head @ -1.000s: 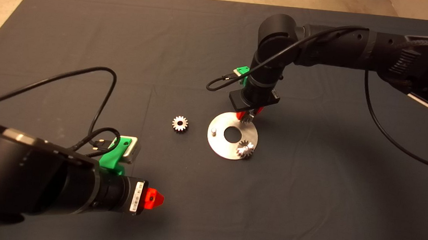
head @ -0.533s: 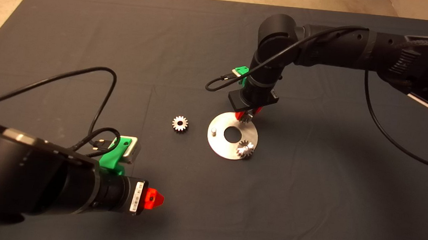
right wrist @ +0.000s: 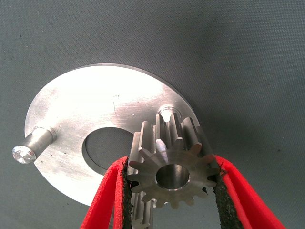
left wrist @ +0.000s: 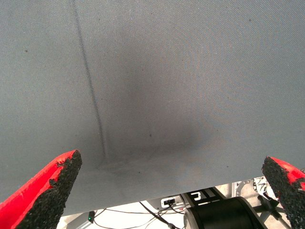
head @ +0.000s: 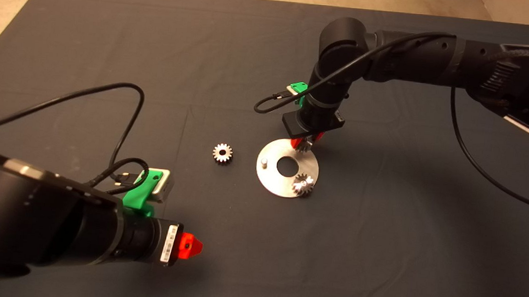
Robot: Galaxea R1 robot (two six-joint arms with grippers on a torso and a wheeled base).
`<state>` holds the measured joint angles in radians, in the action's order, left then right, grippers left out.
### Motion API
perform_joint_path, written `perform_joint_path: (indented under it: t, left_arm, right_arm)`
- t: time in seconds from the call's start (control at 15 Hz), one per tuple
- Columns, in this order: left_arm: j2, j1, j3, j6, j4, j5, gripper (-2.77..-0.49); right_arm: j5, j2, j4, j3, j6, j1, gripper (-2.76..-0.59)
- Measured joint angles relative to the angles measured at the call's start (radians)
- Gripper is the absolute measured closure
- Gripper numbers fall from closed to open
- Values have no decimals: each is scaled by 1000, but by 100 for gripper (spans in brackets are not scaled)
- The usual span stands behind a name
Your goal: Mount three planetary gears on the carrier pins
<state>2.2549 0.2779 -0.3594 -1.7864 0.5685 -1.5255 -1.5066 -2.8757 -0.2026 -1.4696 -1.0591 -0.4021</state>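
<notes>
Right tool (right wrist: 174,183) clamped on a silvery toothed gear (right wrist: 171,174) over the shiny disc (head: 271,179), perhaps touching a pin. 1 gear (head: 303,184) seated; 1 (head: 222,153) on mat. Left tool (left wrist: 171,191) open, parked lower left.

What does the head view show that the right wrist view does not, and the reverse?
Only the head view shows the loose gear on the mat, the gear already seated on a pin, and the idle left claw at lower left. Only the right wrist view shows the pin just beyond the held gear, not yet in its hole. Both show the disc, its bare pin and the right claw.
</notes>
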Motion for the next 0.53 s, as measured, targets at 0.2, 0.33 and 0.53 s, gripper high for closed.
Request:
perform_joint_path:
  t: [0.2,0.33,0.53]
  left_arm:
    - [0,0,0,0,0,0,-276]
    - [0,0,0,0,0,0,-276]
    - [0,0,0,0,0,0,-276]
  right_arm:
    - [7,-3,1,-17,4,-1,-92]
    - [6,-3,1,-17,4,-1,-92]
    - [7,-3,2,-19,11,-1,-92]
